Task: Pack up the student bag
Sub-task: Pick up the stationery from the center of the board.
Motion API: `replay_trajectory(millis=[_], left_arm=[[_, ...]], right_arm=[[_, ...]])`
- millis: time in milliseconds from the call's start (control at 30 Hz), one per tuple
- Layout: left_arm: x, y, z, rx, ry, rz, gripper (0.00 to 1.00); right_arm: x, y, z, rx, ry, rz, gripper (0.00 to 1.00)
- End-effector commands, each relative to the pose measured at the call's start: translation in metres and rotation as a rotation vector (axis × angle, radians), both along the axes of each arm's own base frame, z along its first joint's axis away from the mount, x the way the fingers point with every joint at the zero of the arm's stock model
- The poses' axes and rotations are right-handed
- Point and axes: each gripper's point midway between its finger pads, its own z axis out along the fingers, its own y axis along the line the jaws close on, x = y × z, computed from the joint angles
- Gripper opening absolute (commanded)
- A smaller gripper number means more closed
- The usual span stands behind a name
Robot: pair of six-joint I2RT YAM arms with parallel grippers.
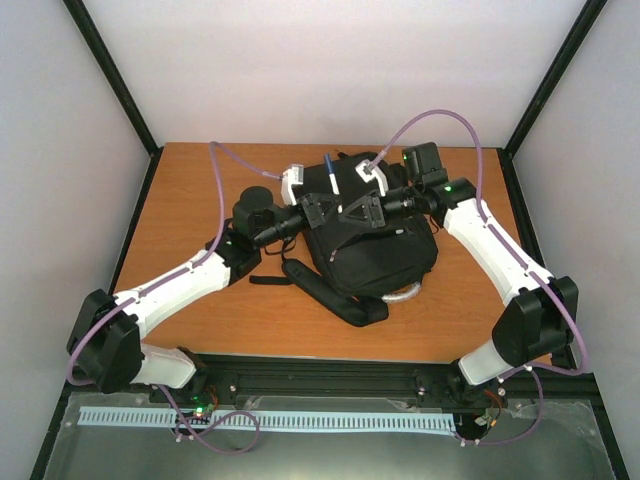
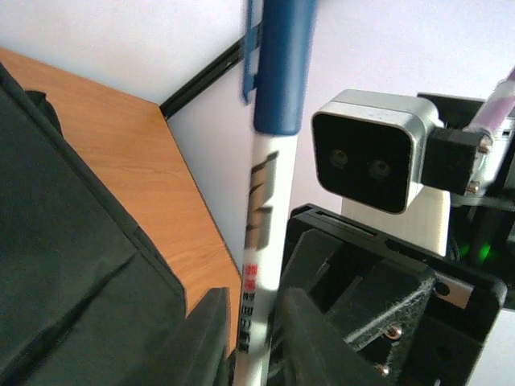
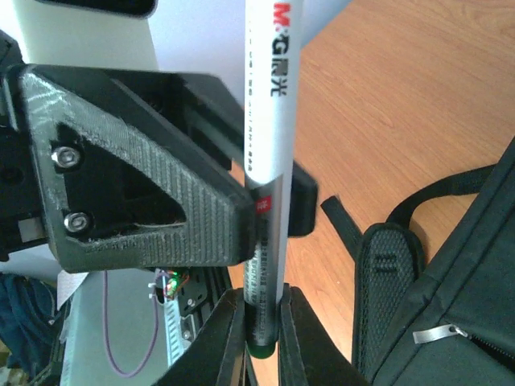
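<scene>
**Two grippers clamped on one pen above the backpack**
The right gripper point(image 3: 261, 344) pinched the white pen point(image 1: 331, 175) at the end away from its blue cap, and the left gripper point(image 2: 256, 347) squeezed mid-barrel. The right arm's camera point(image 2: 370, 161) crowded in beside them. The black backpack point(image 1: 375, 255) lay underneath on the wooden table point(image 1: 195, 180). The pen's bottom tip sat visible between the fingers, and the cap was blurred.

Both arms reach inward with elbows out, the left gripper point(image 1: 318, 210) and right gripper point(image 1: 362, 212) meeting nose to nose. Each is clamped on one pen point(image 1: 331, 172), the left fingers point(image 3: 145, 201) just above the right fingers point(image 3: 310, 342).
</scene>
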Motion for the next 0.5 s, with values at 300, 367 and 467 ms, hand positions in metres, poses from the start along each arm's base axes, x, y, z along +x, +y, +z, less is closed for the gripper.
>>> replay_trajectory(millis=[300,367,467], left_arm=[[-0.016,0.005,-0.015,0.139,0.019,-0.031,0.64],[-0.019,0.014,-0.033,0.199,0.051,-0.014,0.64],[-0.022,0.028,-0.060,0.295,0.089,0.029,0.65]], right_arm=[[0.012,-0.063,-0.039,-0.218,-0.086,-0.135,0.03],[0.012,-0.089,-0.061,-0.322,-0.067,-0.166,0.03],[-0.005,-0.116,-0.091,-0.487,-0.019,-0.127,0.03]])
